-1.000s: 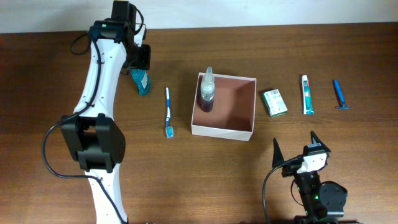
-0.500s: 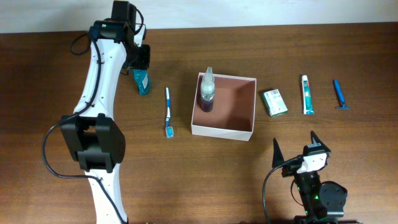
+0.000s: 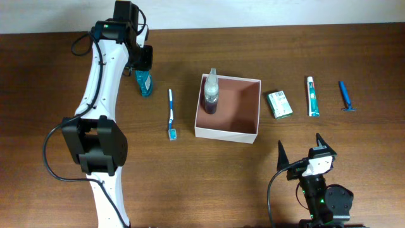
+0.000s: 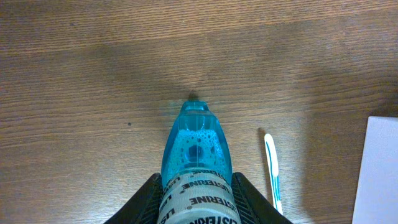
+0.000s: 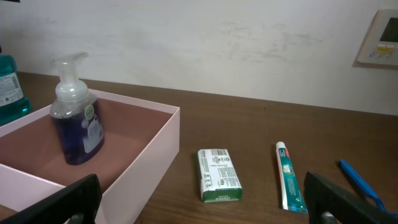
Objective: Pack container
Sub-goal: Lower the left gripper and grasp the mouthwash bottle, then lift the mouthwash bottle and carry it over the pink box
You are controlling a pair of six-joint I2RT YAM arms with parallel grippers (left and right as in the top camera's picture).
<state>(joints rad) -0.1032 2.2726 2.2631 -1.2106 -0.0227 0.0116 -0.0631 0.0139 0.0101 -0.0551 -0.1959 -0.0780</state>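
The container (image 3: 248, 135), a shallow white-walled box with a reddish-brown inside, sits mid-table; it also shows in the right wrist view (image 5: 155, 155). A purple soap pump bottle (image 3: 211, 96) stands in its left part, seen too in the right wrist view (image 5: 76, 127). My left gripper (image 3: 143, 71) is shut on a blue mouthwash bottle (image 4: 196, 162) left of the box (image 3: 144, 84). A blue-white toothbrush (image 3: 171, 114) lies between bottle and box. My right gripper (image 3: 302, 149) is open and empty near the front edge.
Right of the box lie a green-and-white carton (image 3: 279, 104), a toothpaste tube (image 3: 312, 96) and a blue razor (image 3: 345, 95). They also appear in the right wrist view: the carton (image 5: 218, 174), the tube (image 5: 289, 175), the razor (image 5: 360, 182). A wall stands behind the table.
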